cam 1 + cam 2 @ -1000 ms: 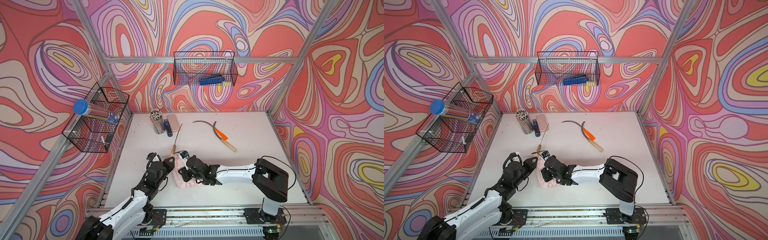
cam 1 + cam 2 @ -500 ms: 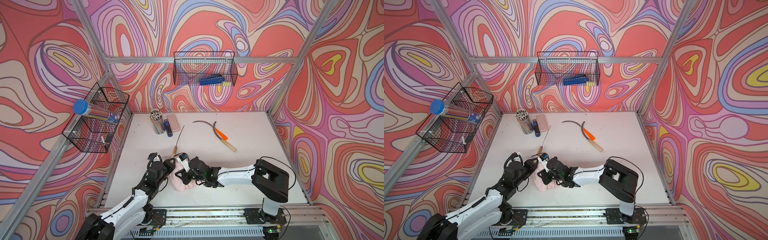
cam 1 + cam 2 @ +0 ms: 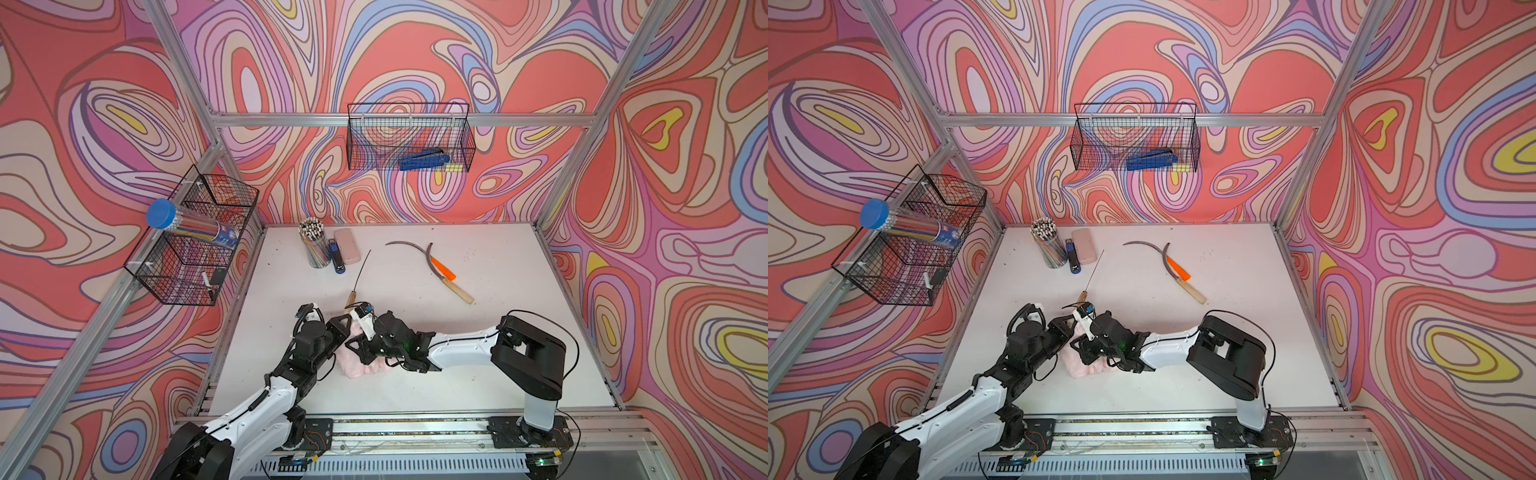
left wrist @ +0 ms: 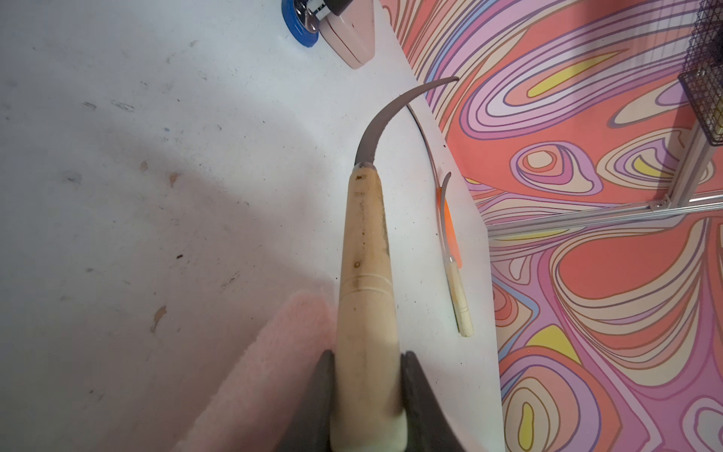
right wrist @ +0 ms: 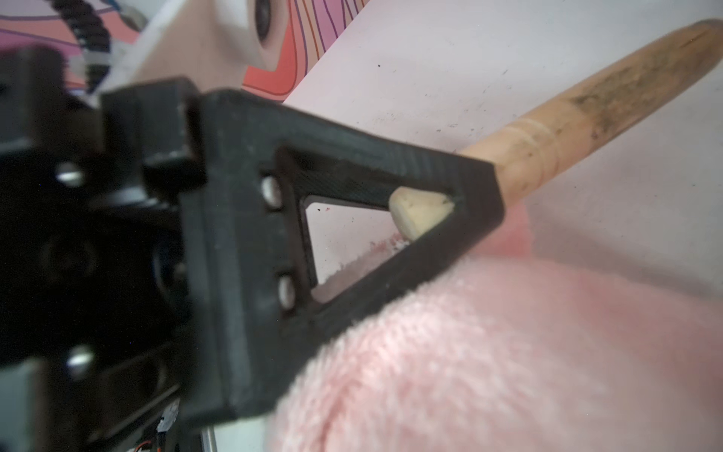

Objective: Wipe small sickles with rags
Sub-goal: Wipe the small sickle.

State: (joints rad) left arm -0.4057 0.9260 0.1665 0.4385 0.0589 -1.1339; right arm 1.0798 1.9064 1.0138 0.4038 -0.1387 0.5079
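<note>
The left gripper (image 4: 367,358) clamps the butt of a pale wooden-handled sickle with a curved grey blade (image 4: 365,250) near the front of the white table (image 3: 415,399), blade held clear, presumably so the right gripper (image 3: 358,345), closed and seemingly pinching the fluffy pale pink rag (image 3: 362,368) beside it, can wipe.

A: Both top views are bright, evenly lit; straight rails (image 3: 291,119) bend near the edges.
B: Right wrist view blurs close up, cloth (image 5: 508,352) hazy; left wrist view shows a soft shadow across the table (image 4: 156,219).
</note>
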